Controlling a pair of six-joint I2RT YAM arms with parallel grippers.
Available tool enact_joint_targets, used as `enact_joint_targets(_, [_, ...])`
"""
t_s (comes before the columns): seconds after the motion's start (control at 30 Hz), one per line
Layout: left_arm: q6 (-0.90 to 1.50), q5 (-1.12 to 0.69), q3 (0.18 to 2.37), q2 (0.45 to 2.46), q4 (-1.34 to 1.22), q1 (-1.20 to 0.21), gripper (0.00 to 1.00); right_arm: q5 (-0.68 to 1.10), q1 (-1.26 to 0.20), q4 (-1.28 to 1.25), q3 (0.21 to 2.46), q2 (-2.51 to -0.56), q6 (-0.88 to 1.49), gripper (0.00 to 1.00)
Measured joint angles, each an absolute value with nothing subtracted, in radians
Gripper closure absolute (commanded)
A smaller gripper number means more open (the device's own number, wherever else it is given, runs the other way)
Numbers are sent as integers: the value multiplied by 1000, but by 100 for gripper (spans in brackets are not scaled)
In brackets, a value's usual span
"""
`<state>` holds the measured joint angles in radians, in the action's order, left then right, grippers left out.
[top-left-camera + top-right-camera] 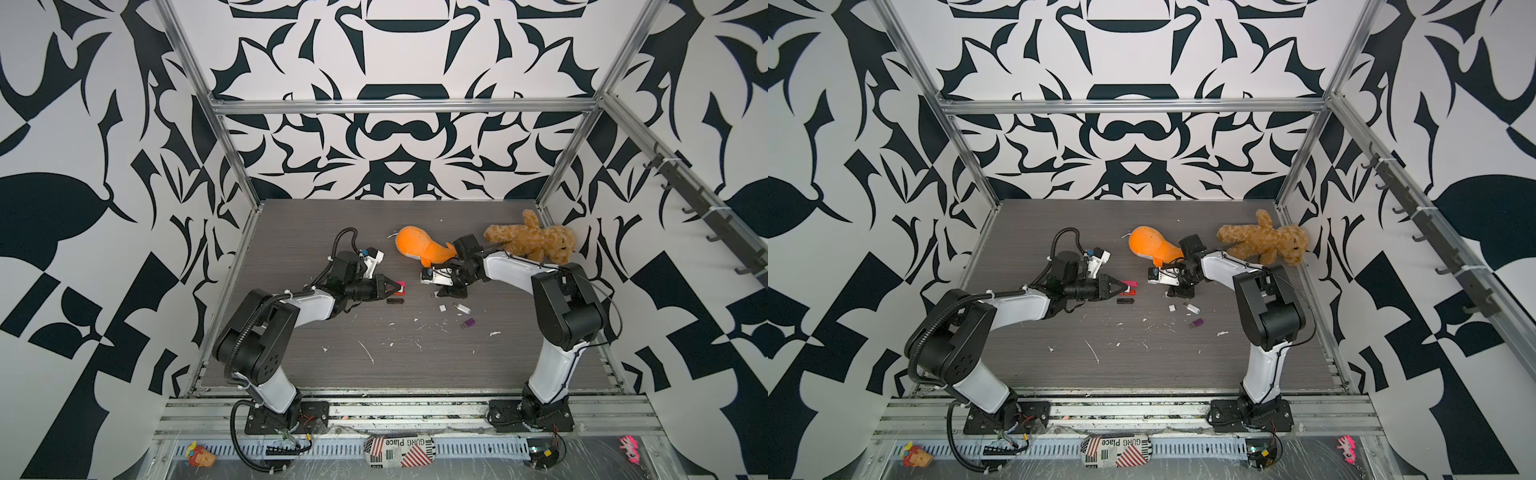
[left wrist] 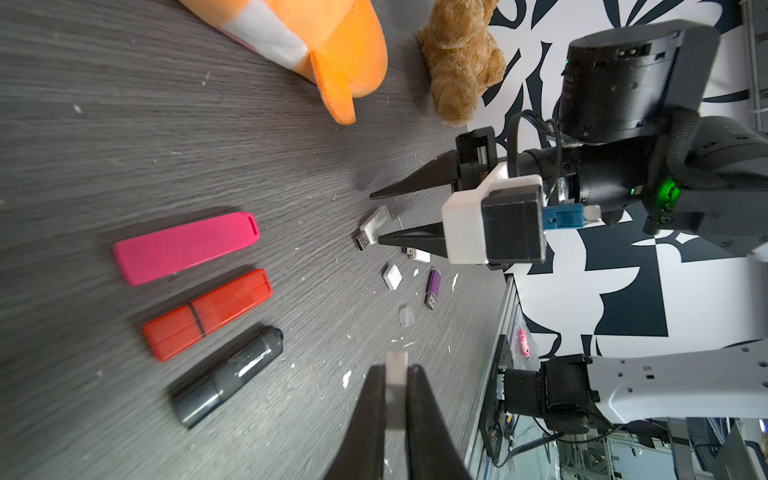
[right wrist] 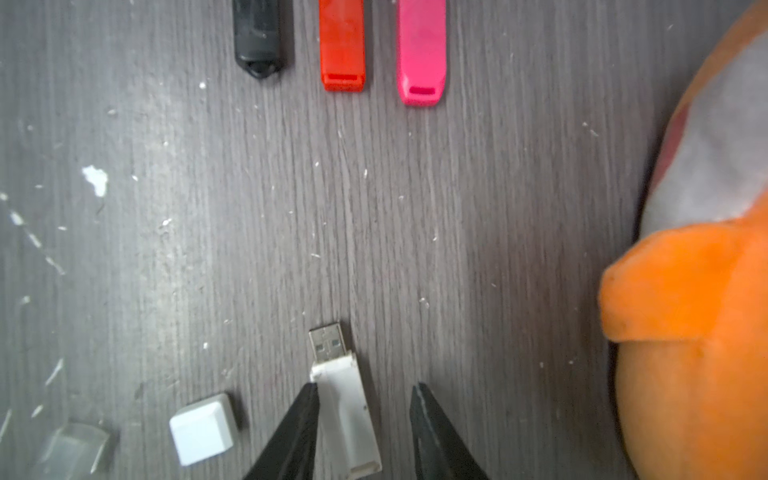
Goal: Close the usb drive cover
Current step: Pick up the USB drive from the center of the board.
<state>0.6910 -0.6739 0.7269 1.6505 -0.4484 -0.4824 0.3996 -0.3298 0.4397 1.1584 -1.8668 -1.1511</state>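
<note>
2 grippers, 1 uncapped white drive (image 3: 347,407).
Astride it the right gripper (image 3: 365,388) stands spread, 1 finger (image 3: 305,411) touching its side; the left gripper (image 1: 392,286), at its 9 o'clock in a top view, pinches the cap (image 2: 395,359).

My left arm (image 1: 312,305) reaches from the near left toward the centre, forearm low and almost level. The left end effector (image 2: 395,368) points right, jaws clamped on a small pale cap (image 2: 396,359). My right arm (image 1: 511,268) folds in from the near right, elbow raised. The right end effector (image 3: 365,388) points left and downward, jaws parted, tips low.
</note>
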Motion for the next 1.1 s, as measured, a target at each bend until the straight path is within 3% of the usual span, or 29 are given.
enact_joint_targets(0.5, [690,-674,727,1650,-444,-478,88,423,-295,530,1194,-1902,-1171,63])
enact_joint_targets(1.1, [690,-673,729,1651,-444,-478,87,443,-294,549,1224,-1933,-1157,82])
